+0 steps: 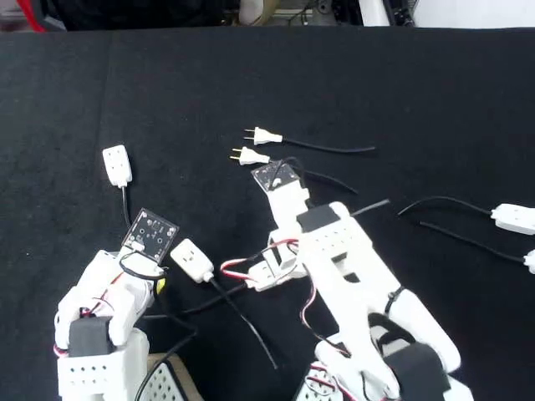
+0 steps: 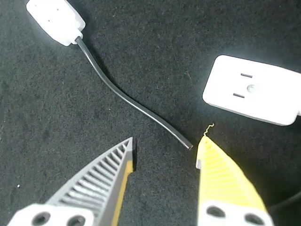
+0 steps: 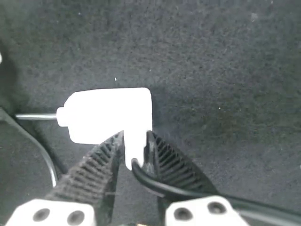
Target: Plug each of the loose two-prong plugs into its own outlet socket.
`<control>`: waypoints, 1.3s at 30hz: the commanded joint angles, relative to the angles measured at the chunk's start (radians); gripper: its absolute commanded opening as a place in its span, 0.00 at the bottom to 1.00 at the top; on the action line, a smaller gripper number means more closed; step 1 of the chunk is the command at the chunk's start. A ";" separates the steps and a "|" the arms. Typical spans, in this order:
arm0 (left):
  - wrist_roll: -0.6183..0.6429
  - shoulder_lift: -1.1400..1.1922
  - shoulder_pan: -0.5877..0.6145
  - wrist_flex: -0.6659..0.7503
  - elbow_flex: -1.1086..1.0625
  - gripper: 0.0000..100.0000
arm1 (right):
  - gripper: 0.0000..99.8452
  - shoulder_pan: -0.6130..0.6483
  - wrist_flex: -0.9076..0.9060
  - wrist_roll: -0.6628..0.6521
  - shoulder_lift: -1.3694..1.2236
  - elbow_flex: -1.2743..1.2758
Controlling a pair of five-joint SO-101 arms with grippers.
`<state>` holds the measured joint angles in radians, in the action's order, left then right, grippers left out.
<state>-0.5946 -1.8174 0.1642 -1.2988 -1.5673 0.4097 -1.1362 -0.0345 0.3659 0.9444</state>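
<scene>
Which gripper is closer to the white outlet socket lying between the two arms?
Left. The left gripper hangs open right beside that outlet socket. The right gripper is farther away across the table, closed on the tail of a two-prong plug.

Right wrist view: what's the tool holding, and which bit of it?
A white plug, pinched at its back end, where the black cord comes out.

Far plug [image 1: 262,135] just beside near plug [image 1: 248,155], on black table [image 1: 418,83]
</scene>
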 commanded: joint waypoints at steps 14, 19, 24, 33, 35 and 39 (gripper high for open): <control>-0.011 -0.003 0.005 -0.005 0.004 0.22 | 0.01 -0.195 -0.008 -0.100 -0.077 -0.012; -0.011 -0.003 0.007 -0.005 0.004 0.22 | 0.01 -0.382 -0.008 -0.233 -0.077 -0.030; -0.011 -0.003 0.007 -0.005 0.004 0.22 | 0.01 -0.628 -0.006 -0.402 -0.077 -0.076; -0.011 -0.003 0.005 -0.005 0.004 0.22 | 0.01 -1.011 0.000 -0.663 -0.082 -0.182; -0.011 -0.003 0.005 -0.005 0.004 0.22 | 0.01 -1.068 0.023 -0.694 -0.079 -0.183; -0.011 -0.003 0.005 -0.005 0.004 0.22 | 0.01 -1.152 0.080 -0.750 -0.081 -0.183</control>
<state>-0.5946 -1.8190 0.1642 -1.2988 -1.5673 -0.6874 -1.0871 -0.7449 0.2831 0.8017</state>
